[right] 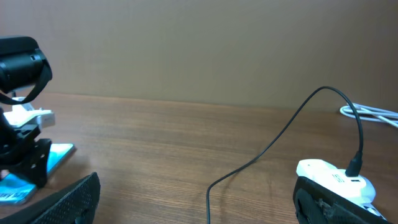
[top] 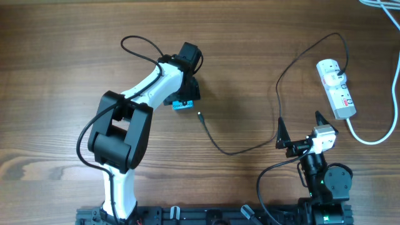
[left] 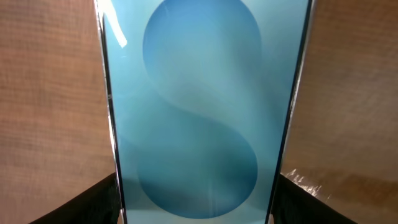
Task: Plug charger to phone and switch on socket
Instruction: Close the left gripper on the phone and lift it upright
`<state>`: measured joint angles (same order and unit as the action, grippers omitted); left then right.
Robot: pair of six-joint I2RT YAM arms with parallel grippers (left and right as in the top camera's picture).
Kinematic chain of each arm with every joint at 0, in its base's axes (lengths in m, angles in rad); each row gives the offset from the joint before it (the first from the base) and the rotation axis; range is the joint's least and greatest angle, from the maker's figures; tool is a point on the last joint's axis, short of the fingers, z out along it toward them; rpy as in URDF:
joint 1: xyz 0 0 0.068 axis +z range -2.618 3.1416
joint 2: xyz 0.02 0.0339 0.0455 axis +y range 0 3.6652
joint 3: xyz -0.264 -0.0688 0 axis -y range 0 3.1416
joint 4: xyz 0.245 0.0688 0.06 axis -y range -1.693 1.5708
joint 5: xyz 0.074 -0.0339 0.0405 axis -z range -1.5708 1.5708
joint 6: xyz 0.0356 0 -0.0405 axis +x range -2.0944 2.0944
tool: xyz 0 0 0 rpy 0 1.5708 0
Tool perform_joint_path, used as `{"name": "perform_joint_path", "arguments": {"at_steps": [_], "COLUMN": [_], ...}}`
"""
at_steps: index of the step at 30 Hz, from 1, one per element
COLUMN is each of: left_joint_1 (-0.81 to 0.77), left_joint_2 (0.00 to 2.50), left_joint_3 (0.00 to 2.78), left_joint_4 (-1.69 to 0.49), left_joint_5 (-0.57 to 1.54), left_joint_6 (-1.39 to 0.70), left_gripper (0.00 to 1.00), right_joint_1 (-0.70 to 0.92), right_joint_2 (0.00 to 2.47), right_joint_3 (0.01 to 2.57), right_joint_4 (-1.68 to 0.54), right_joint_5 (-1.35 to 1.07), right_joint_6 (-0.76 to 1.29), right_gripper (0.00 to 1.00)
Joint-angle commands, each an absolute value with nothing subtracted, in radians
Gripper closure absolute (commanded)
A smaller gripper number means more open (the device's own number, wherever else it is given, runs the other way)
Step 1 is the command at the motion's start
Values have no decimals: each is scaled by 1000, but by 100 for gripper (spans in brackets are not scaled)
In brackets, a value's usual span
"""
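Observation:
The phone (top: 182, 105) lies on the table with its teal-blue screen up, and this screen (left: 199, 93) fills the left wrist view. My left gripper (top: 187, 87) sits over it, one finger against each long edge (left: 196, 193), closing on it. The charger cable (top: 232, 151) runs from its small connector (top: 199, 115), just right of the phone, in a long loop to its black plug (top: 340, 77) in the white socket (top: 335, 89). My right gripper (top: 301, 127) is open and empty, left of the socket, with the cable (right: 273, 149) on the table between its fingers (right: 205, 205).
The socket's white cord (top: 375, 140) curves off to the right edge, and another white cord (top: 387, 15) lies at the top right corner. The right wrist view shows the socket (right: 333, 175) at right and the left arm (right: 18, 124) over the phone (right: 56, 154) at left.

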<state>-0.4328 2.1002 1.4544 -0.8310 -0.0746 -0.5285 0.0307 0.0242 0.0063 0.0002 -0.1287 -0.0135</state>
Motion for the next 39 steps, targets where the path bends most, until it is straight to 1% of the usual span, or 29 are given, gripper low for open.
{"name": "perform_joint_path", "arguments": {"at_steps": [1,2,3,5,8,10,13,14,20,26,39], "left_joint_1": [-434,-434,-435,-435,-435,-435,-435,-434,-434,-421,-399], "left_joint_2": [2140,2140,2140,2140,2140,2140,2140,2140,2140,2140,2140], "left_joint_3": [1433,1433,1433,1433,1433,1433,1433,1433,1433,1432,1431], "left_joint_4": [-913,-930,-950,-989,-1052,-1089,-1089,-1076,-964,-954,-931], "left_joint_5": [-19,-8,7,35,49,48,43,27,-70,-84,-69], "left_joint_6": [-528,-528,-528,-528,-528,-527,-527,-527,-528,-533,-709], "left_gripper": [32,36,36,36,33,23,8,0,0,0,0], "right_joint_1": [25,25,25,25,25,25,25,25,25,25,25], "right_joint_2": [23,23,23,23,23,23,23,23,23,23,23], "right_joint_3": [5,5,5,5,5,5,5,5,5,5,5], "right_joint_4": [6,6,6,6,6,6,6,6,6,6,6], "right_joint_5": [-112,-112,-112,-112,-112,-112,-112,-112,-112,-112,-112], "right_joint_6": [-23,-23,-23,-23,-23,-23,-23,-23,-23,-23,-23], "right_gripper": [0,0,0,0,0,0,0,0,0,0,0]}}
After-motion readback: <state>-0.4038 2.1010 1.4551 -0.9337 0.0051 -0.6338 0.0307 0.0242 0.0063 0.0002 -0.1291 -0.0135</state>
